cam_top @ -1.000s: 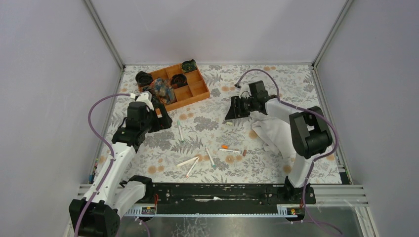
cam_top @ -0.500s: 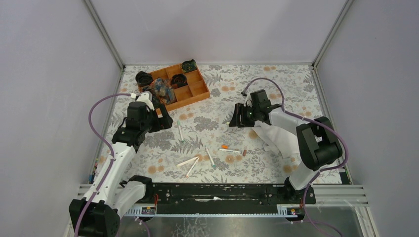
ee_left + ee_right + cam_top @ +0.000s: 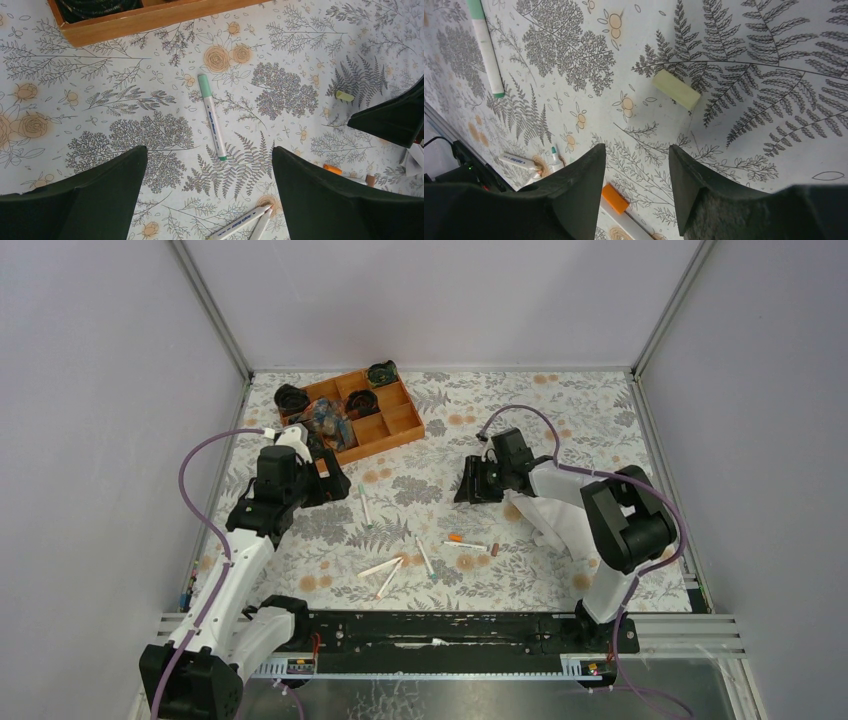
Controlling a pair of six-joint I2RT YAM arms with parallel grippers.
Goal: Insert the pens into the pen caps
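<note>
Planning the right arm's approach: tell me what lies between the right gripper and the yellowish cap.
Nothing but bare tablecloth, as the right wrist view shows: the yellowish cap lies just ahead of the right gripper, whose jaws stand open.

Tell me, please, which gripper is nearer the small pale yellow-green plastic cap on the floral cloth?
Right. The right gripper hovers just beside the yellow-green cap, jaws apart; the left gripper sits farther off, above the white green-capped pen.
</note>
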